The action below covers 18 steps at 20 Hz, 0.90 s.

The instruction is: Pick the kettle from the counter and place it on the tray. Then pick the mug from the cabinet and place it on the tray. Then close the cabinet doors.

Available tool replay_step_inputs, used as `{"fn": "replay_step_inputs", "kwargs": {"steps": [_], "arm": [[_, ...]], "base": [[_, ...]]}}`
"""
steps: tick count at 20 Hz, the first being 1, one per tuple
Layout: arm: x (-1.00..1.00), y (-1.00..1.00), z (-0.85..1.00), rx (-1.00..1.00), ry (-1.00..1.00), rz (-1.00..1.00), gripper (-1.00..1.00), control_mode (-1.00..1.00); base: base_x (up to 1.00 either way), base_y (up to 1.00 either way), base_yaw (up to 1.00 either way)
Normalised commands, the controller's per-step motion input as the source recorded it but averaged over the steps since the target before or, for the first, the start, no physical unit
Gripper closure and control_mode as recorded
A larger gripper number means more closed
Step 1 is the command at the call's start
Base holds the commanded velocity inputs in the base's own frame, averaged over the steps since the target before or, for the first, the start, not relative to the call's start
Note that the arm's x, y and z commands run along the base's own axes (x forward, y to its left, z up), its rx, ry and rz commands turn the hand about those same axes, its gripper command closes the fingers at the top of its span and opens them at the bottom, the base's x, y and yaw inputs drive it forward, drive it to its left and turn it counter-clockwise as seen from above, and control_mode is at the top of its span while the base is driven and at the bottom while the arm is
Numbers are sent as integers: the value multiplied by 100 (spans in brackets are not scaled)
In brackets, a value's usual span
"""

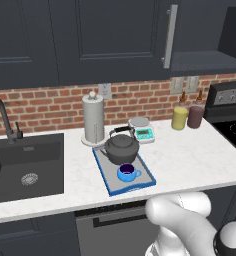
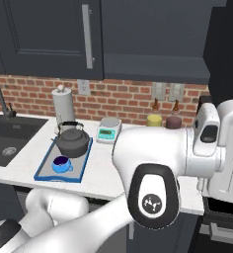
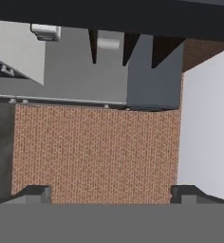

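Observation:
The dark grey kettle [image 1: 122, 147] [image 2: 73, 141] stands upright on the far half of the blue-rimmed tray [image 1: 101, 167] [image 2: 43, 170]. The small blue mug [image 1: 127, 172] [image 2: 61, 163] sits on the same tray just in front of it. The tray rests on the white counter [image 1: 190, 160]. Above, a navy cabinet door [image 1: 115, 35] [image 2: 49, 34] with a grey bar handle [image 1: 170, 37] looks shut. The cabinet [image 1: 205, 55] to its right shows a dark open inside. My gripper [image 3: 111, 194] is open and holds nothing. It faces a brick wall, far from the tray.
A paper-towel roll [image 1: 94, 120] and a small scale [image 1: 141, 129] stand behind the tray. Yellow [image 1: 179, 118] and maroon [image 1: 195, 116] jars sit at the back right, next to the stove [image 1: 230, 120]. The sink [image 1: 25, 165] lies to the left. My arm [image 2: 153, 163] fills the near right.

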Motion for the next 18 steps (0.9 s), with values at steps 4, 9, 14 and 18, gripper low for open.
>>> {"fn": "replay_step_inputs", "kwargs": {"steps": [4, 9, 14, 18], "arm": [[24, -19, 0, 0, 0, 17, -100, -100], [38, -24, -3, 1, -3, 20, -100, -100], [38, -17, -1, 0, 0, 16, -100, -100], [45, -9, -5, 0, 0, 16, -100, -100]], "base": [[0, 0, 0], [0, 0, 0], [0, 0, 0], [0, 0, 0]]}}
